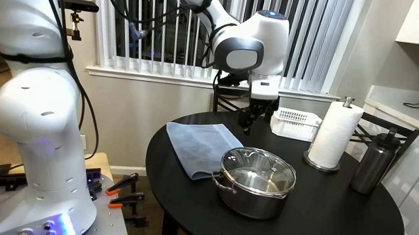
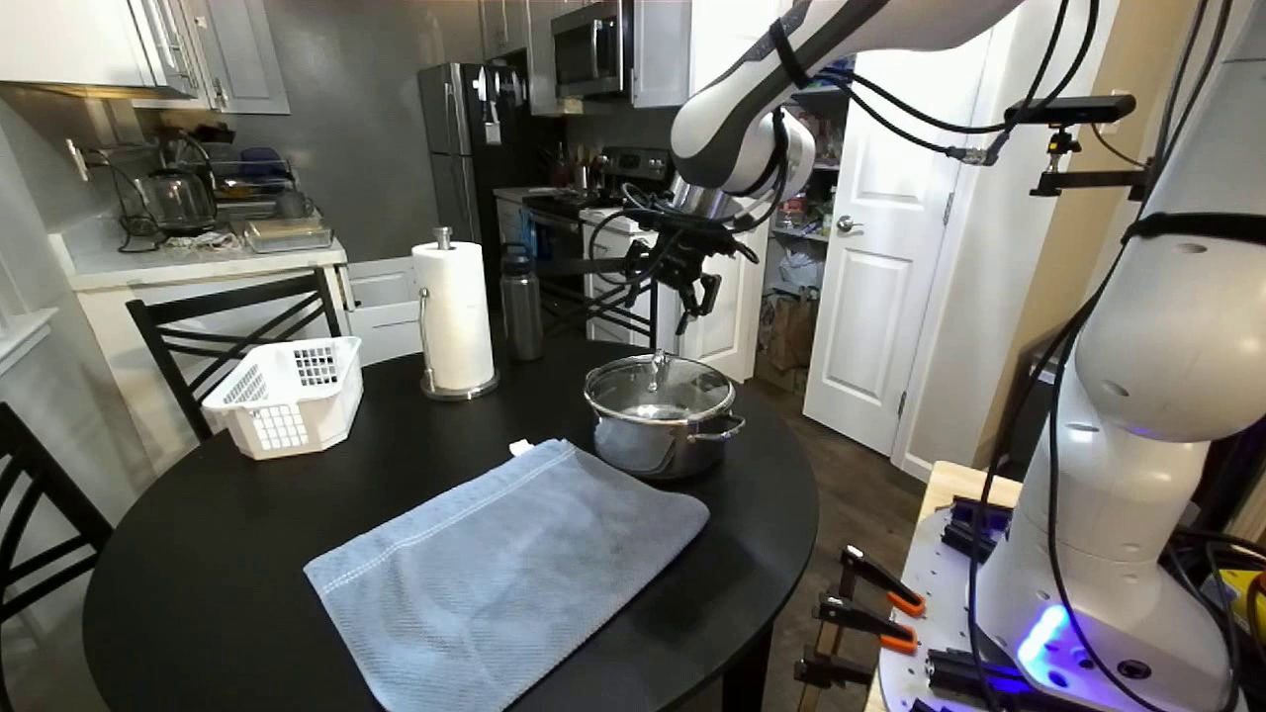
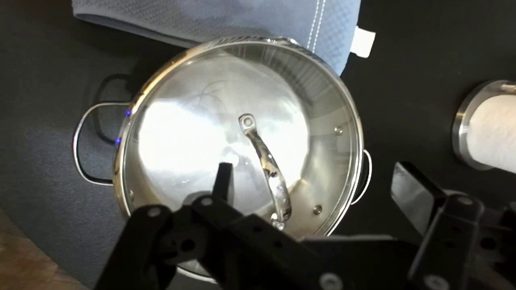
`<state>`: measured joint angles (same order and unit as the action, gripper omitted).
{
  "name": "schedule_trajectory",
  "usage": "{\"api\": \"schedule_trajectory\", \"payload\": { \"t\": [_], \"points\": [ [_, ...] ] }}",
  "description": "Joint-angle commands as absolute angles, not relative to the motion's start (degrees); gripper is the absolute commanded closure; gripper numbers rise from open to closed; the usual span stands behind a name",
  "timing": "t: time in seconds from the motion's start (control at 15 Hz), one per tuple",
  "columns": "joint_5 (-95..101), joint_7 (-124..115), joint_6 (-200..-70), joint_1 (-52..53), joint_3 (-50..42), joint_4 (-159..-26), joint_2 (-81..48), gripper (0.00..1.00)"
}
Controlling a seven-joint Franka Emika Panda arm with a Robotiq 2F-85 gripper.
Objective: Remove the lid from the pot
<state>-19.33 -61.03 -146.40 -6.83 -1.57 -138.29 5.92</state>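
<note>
Wrist view: pincer (image 3: 312, 175) spread wide, lower right, nothing gripped. In an exterior view, the lid (image 1: 257, 172) is seated on the pot (image 1: 250, 204), right of centre. In an exterior view, the handle (image 2: 657, 371) is untouched. Approach step, probably; it's gotta be straddled and pinched next.

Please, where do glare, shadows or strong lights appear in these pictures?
In an exterior view, the side of the pot looks dark; in the wrist view, white glare at the lid washes out detail, and a side handle throws a shadow onto the table; in both exterior views, the base light glows bright blue.
</note>
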Motion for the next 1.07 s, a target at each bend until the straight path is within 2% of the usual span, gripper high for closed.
{"api": "schedule_trajectory", "payload": {
  "t": [0.0, 1.0],
  "points": [
    [-14.9, -66.6, -145.3, -7.5, -2.9, -137.6, 4.0, 0.0],
    [-17.6, -65.0, -142.2, -7.0, -6.4, -132.4, -4.2, 0.0]
  ]
}}
